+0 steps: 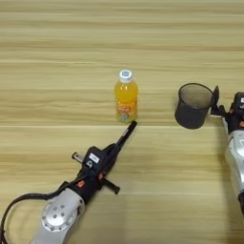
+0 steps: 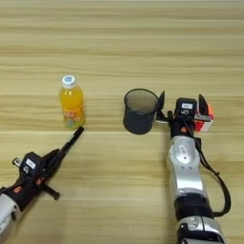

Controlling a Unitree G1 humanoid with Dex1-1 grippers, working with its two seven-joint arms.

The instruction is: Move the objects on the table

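Note:
A small orange juice bottle [image 1: 126, 97] with a white cap stands upright mid-table. My left gripper [image 1: 130, 127] lies low on the table, its black fingers pressed together and pointing up-right. The tip sits just below the bottle's base, and the gripper is shut with nothing seen in it. To the right stands a black mesh pen cup [image 2: 139, 111]. My right gripper [image 2: 181, 98] is open right beside it, with one finger next to the cup's right wall. A multicoloured puzzle cube [image 2: 206, 122] peeks out just beyond the other finger, partly hidden.
The wooden table [image 1: 57, 47] fills the view, with bare planks across the far half. A black cable [image 2: 220, 183] loops beside my right forearm, and another trails from my left arm at the near left edge.

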